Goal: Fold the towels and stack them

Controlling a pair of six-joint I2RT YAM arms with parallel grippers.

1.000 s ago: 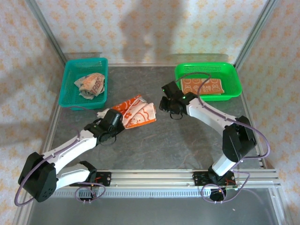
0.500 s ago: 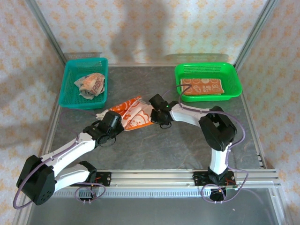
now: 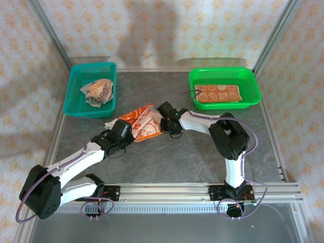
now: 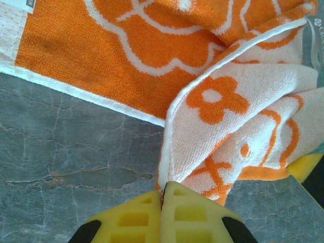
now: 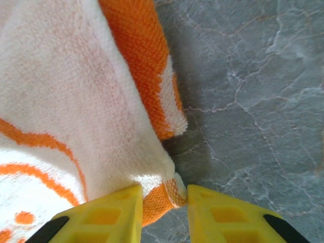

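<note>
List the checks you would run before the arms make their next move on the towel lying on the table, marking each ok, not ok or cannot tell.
1. Left end effector shut on the table towel's edge: ok.
2. Right end effector straddles that towel's corner; firm pinch: cannot tell.
3. Table towel spread flat on the table: not ok, it is bunched and doubled over.
4. Folded towel lies flat in the green basket, ready to stack on: ok.
5. All towels folded: not ok, a crumpled towel sits in the teal basket.

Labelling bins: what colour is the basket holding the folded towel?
The basket is green; top external view.
</note>
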